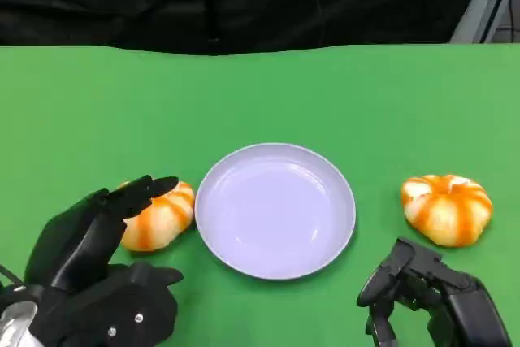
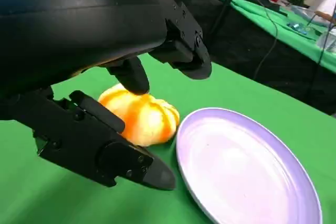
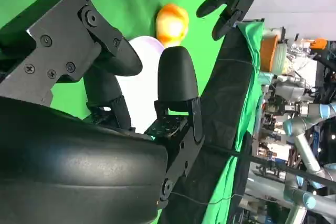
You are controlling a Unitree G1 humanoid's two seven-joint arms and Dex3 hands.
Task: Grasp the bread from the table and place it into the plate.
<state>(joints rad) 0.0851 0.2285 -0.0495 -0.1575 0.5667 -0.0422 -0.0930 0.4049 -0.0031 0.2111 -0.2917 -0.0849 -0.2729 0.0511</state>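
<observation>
The left hand (image 1: 97, 270) hovers over the left bread (image 1: 158, 215), fingers spread apart around it, perhaps just touching its top. That bread lies on the green table (image 1: 260, 95) just beside the plate (image 1: 275, 210). The right hand (image 1: 426, 294) rests empty, fingers apart, near the second bread (image 1: 447, 208).

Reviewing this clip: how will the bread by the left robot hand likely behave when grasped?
The bread looks puffy and lobed, so it probably squashes under a firm grip. Its rounded dome may roll if nudged sideways. The left robot hand has fingers spread around it, which should cradle it.
</observation>
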